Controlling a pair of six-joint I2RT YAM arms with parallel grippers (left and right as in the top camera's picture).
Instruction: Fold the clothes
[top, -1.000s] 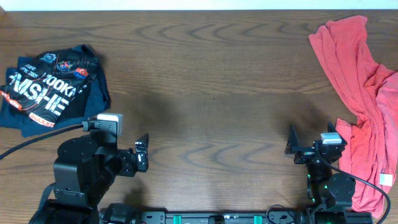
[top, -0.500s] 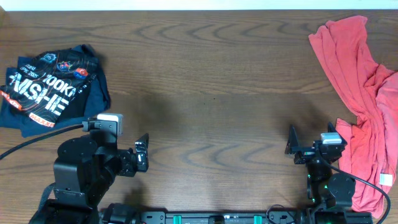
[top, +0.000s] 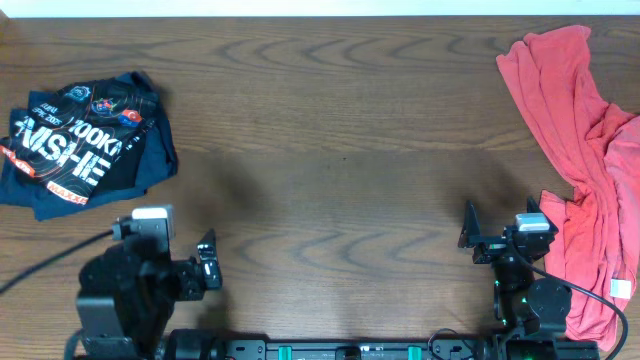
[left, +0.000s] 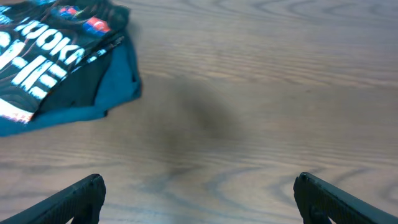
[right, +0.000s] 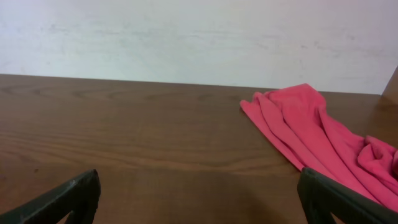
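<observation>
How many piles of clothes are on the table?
2. A black jersey lying on a blue piece at far left; a red garment along the right edge. More could hide underneath.

Both arms (top: 120, 300) are matte black, with black jaws and white-topped wrist blocks (top: 150, 214).

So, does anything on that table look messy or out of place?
Yes: the coral-red garment sprawls crumpled and unfolded along the right edge of the table. The black jersey at the left looks roughly folded by comparison.
</observation>
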